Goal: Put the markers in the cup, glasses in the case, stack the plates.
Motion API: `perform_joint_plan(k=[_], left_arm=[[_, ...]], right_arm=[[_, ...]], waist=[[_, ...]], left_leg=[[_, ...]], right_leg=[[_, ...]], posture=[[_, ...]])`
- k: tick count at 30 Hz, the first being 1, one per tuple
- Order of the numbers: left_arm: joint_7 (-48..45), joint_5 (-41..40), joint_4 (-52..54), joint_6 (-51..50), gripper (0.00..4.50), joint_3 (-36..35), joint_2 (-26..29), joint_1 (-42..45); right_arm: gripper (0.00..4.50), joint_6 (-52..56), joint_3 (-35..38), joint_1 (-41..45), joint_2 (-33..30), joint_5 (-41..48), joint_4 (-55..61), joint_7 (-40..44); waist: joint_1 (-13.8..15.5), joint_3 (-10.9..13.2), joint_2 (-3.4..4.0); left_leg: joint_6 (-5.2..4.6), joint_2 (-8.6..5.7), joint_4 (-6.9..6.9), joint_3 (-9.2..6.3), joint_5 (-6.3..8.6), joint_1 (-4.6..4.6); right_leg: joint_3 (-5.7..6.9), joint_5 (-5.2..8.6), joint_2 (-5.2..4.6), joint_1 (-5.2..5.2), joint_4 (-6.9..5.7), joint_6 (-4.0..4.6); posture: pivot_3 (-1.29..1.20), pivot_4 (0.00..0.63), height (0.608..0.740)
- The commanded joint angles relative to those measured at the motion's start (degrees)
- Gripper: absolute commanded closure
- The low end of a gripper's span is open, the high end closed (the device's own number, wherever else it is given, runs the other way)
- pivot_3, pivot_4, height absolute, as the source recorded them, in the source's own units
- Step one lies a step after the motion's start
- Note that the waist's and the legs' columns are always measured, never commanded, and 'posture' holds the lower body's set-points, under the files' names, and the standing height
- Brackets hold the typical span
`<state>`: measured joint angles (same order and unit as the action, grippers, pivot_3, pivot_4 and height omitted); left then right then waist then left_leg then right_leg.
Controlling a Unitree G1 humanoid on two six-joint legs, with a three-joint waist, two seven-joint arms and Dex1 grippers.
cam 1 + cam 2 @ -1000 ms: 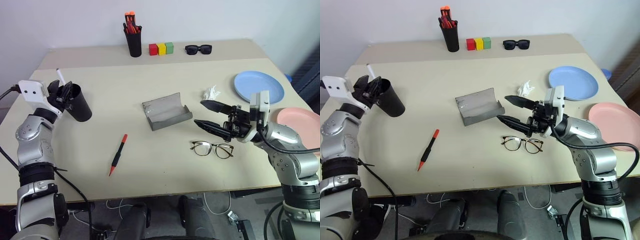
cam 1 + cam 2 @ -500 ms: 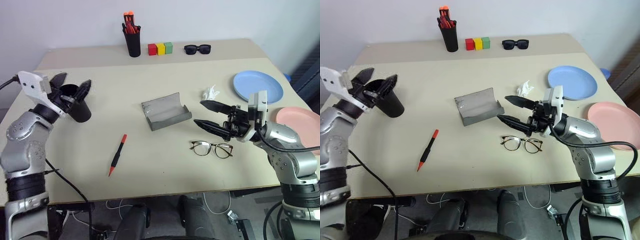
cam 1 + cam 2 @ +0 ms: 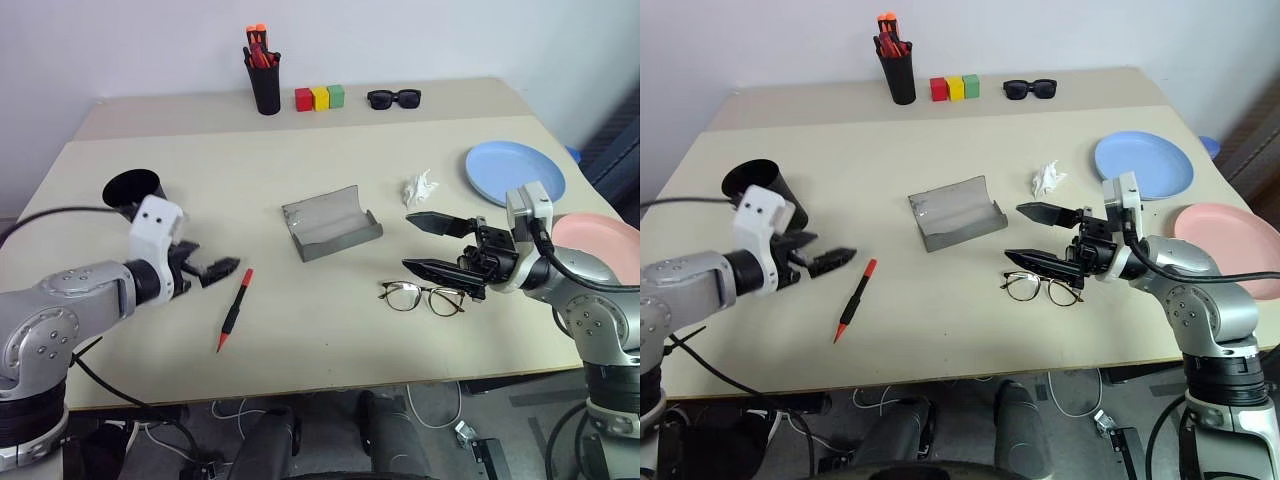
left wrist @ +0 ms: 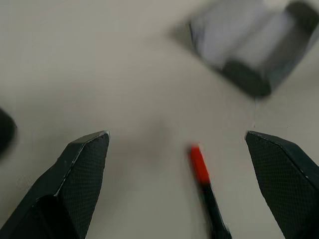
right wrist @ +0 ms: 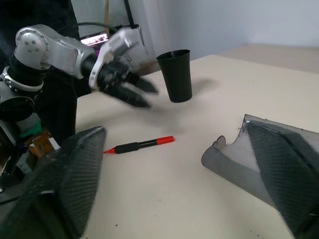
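Note:
A marker [image 3: 236,310] with a black barrel and red ends lies on the table, left of centre. My left gripper [image 3: 205,270] hovers just left of its far red tip, open and empty; the left wrist view has the marker [image 4: 204,174] between the spread fingers [image 4: 82,174]. The black cup [image 3: 133,187] stands upright behind it. The grey case [image 3: 330,225] lies open in the middle. The wire-rimmed glasses [image 3: 422,297] lie in front of it, with my right gripper [image 3: 410,241] open, level and just above them. At the right lie the blue plate [image 3: 515,172] and the pink plate [image 3: 600,235], apart.
A crumpled white scrap [image 3: 420,187] lies between the case and the blue plate. Along the far edge stand a black pen holder [image 3: 265,85] with orange-capped pens, three coloured blocks [image 3: 320,97] and black sunglasses [image 3: 394,98].
My left gripper opened over the cup, then swung away from it, down and toward the marker on the table. The right gripper's fingers spread wider in place.

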<state>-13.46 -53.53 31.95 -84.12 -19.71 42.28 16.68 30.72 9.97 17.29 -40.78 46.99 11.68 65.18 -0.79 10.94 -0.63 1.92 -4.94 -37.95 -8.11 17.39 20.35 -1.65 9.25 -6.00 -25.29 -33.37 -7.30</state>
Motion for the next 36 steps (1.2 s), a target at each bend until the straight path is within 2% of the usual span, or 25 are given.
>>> perform_joint_plan(k=[1,7,12,16,19,26,27,31,34,36], left_arm=[[1.3,-2.6,2.5,-7.6,0.0,-1.0,0.5,0.2],[7.8,-7.4,2.3,-8.4,0.0,1.6,-0.8,-0.7],[14.4,-11.6,2.8,-8.4,0.0,7.8,0.3,-1.7],[19.5,-13.7,0.8,-8.4,0.0,8.9,-1.9,-0.6],[22.3,-13.8,-0.4,-8.4,0.89,9.6,-2.9,-0.3],[25.4,-15.3,-2.4,-8.4,4.33,9.9,-3.4,-1.1],[25.5,-15.3,-2.3,-8.4,4.47,10.1,-2.9,-1.2],[26.1,-14.6,-2.5,-8.4,4.47,9.7,-2.3,-0.6],[25.3,-8.9,-2.9,-5.2,4.47,9.2,-3.3,4.4],[22.9,-2.9,-3.3,3.5,4.47,10.3,-3.1,8.0]], right_arm=[[0.04,-3.7,0.7,-0.7,0.2,-2.7,2.8,-0.5],[0.04,-4.7,0.3,-1.1,0.9,-3.6,3.3,-1.0],[0.04,-5.3,0.0,-1.5,1.6,-4.4,3.3,-1.6],[0.04,-5.1,0.1,-1.6,1.8,-4.4,3.6,-2.1],[0.0,-5.2,0.2,-1.8,1.7,-4.7,3.7,-2.4],[0.0,-5.5,1.0,-1.7,1.6,-5.0,3.2,-3.0],[0.0,-5.6,0.9,-1.8,1.5,-5.1,3.2,-2.9],[0.0,-6.0,0.8,-1.6,1.5,-5.4,2.9,-3.1],[0.0,-6.6,0.4,-1.0,1.8,-6.1,2.2,-3.2],[0.0,-6.9,0.1,-0.8,2.0,-6.4,1.8,-3.0]], waist=[[0.0,0.0,-0.01],[0.1,0.0,-0.01],[0.1,0.0,0.0],[0.2,0.0,0.0],[0.3,0.0,0.01],[0.3,0.0,0.04],[0.3,0.0,0.05],[0.2,-0.1,0.07],[0.4,0.0,0.03],[0.5,0.0,0.01]], left_leg=[[0.0,0.0,0.0,0.0,0.0,0.0],[0.02,0.01,0.0,-0.01,0.0,0.0],[0.05,0.01,0.0,0.0,0.02,0.0],[0.06,0.01,-0.01,-0.01,0.02,-0.01],[0.06,0.0,-0.01,-0.01,0.01,-0.01],[0.06,-0.01,-0.01,-0.01,0.01,-0.02],[0.06,-0.01,-0.01,-0.01,0.01,-0.03],[0.06,-0.01,-0.01,0.0,0.01,-0.03],[0.07,-0.01,-0.01,0.0,0.01,-0.04],[0.11,-0.01,-0.02,-0.01,-0.01,-0.01]], right_leg=[[0.0,0.0,0.0,0.0,0.01,0.0],[0.0,0.0,-0.01,0.0,0.01,0.0],[-0.01,0.0,-0.01,0.0,0.02,0.01],[-0.01,0.0,-0.01,0.01,0.02,0.01],[-0.01,0.0,-0.02,0.03,0.02,0.01],[-0.01,0.0,-0.03,0.04,0.03,0.02],[-0.01,0.0,-0.03,0.04,0.02,0.02],[-0.01,0.0,-0.03,0.05,0.03,0.02],[-0.01,0.0,-0.02,0.04,0.02,0.02],[-0.01,0.0,-0.02,0.05,0.02,0.02]], posture=[[0.0,0.15,0.74],[0.0,0.15,0.74],[0.0,0.15,0.74],[0.0,0.15,0.74],[0.0,0.15,0.74],[0.0,0.15,0.74],[0.0,0.15,0.74],[0.0,0.15,0.74],[0.0,0.15,0.74],[0.0,0.15,0.74]])
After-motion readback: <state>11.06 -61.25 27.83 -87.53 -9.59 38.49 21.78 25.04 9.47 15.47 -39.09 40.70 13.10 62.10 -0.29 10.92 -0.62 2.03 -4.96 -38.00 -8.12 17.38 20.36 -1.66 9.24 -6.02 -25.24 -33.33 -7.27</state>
